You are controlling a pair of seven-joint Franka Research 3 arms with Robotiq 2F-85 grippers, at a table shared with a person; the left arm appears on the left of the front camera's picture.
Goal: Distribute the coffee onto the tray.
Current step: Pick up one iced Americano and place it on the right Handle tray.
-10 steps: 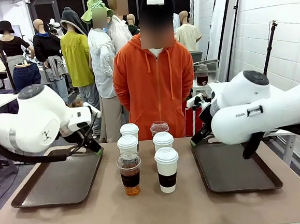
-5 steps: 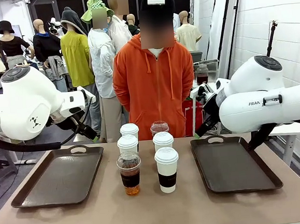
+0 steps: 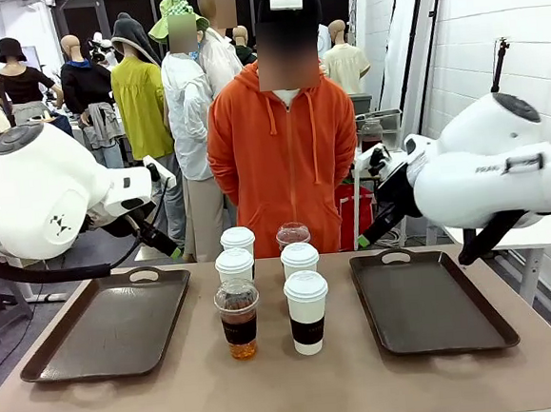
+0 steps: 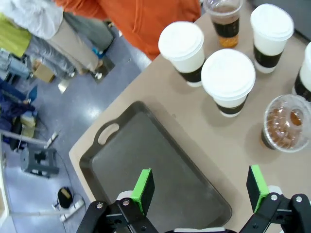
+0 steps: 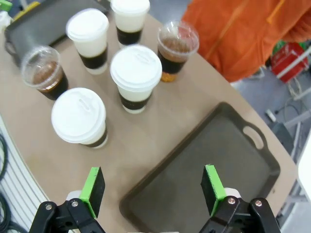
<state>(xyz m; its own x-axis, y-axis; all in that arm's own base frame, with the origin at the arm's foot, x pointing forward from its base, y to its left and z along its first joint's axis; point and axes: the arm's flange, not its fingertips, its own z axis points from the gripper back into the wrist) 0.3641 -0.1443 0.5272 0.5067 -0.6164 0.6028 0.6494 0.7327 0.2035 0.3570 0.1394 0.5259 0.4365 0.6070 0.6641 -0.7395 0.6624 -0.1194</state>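
The coffee stands mid-table between two dark trays: white lidded cups with brown bands point(image 3: 307, 310) point(image 3: 233, 264) point(image 3: 300, 258) point(image 3: 237, 240) and two clear dome-lidded cups of brown liquid point(image 3: 238, 319) point(image 3: 292, 233). My left gripper point(image 3: 169, 248) hovers open above the left tray's point(image 3: 104, 329) far right corner. The left wrist view looks down past the left gripper point(image 4: 200, 187), which holds nothing, at that tray point(image 4: 146, 160) and the cups point(image 4: 227, 80). My right gripper point(image 3: 368, 235) hangs open over the right tray's point(image 3: 431, 303) far left corner. The right wrist view shows the right gripper point(image 5: 152, 187) empty above the right tray point(image 5: 209, 155) and the cups point(image 5: 136, 75).
A person in an orange hoodie point(image 3: 282, 148) stands at the far edge behind the cups, hands out of sight. Bare tabletop point(image 3: 290, 386) runs along the near edge. Both trays hold nothing.
Both arms have lifted and drawn back from the trays' inner far corners, with the grippers now higher. The cups and trays have not moved.
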